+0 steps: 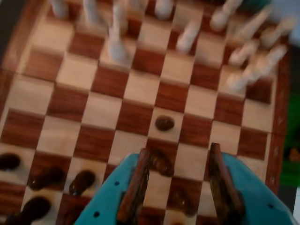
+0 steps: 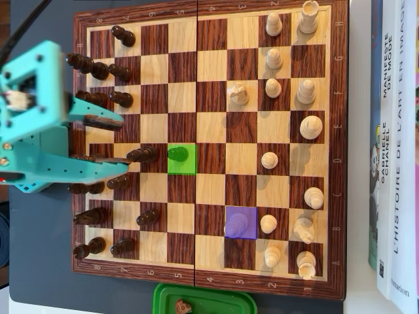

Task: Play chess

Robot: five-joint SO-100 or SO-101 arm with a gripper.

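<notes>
Jaws wide apart, empty, above chessboard

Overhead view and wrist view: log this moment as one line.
gripper: open, empty | above dark side of chessboard | advanced dark pawn: on green-marked square | purple-marked square: holds a piece

arm: turquoise plastic | tool: brown-lined fingers | black cable

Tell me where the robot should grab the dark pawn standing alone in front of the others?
Probably by its round head, coming straight down from above. The pawn stands upright with free squares around it, so the open hand could close its fingers on either side of the head.
</notes>
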